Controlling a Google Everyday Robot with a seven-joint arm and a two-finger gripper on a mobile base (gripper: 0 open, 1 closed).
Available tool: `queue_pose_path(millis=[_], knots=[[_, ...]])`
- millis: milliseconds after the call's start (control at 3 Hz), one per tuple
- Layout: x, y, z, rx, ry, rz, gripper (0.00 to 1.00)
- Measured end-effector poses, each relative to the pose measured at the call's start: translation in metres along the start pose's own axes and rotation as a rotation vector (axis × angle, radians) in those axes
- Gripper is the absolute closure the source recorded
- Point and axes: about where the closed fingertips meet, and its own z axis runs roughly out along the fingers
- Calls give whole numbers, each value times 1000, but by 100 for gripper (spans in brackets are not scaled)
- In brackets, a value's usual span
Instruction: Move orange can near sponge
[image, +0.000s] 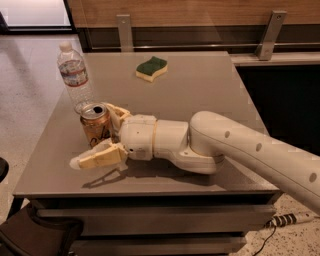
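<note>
While the arm (235, 150) reached in from the right, low over the worktop (215, 85), the gripper (94, 136) sat over its front-left part with fingers spread. Between them stood the orange can (95, 122), upright, opened top facing up. The near finger (100, 157) lay in front of the can's base and pointed left past it. The far finger (119, 112) was tucked behind the can's right side. Both were very close to the can; couldn't tell if either actually pressed on it. The near finger hid part of the can's bottom edge, so contact with the worktop wasn't fully visible.

The water bottle (74, 75) stood upright just beyond the gripper and slightly left, right behind the can. Touching or just beside it: couldn't tell.

The sponge (151, 68) lay well beyond the gripper, toward the far edge and a bit right, green side up, yellow layer showing along the front. Can and sponge were well apart.

Gripper shadow fell on the worktop just under the near finger. A power strip (287, 220) lay on the floor, below the arm at the right.
</note>
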Motion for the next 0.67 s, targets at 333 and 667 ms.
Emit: queue_pose_path(millis=[333, 667], knots=[[-1, 1, 1, -3, 0, -1, 38], [-2, 3, 3, -7, 0, -3, 61]])
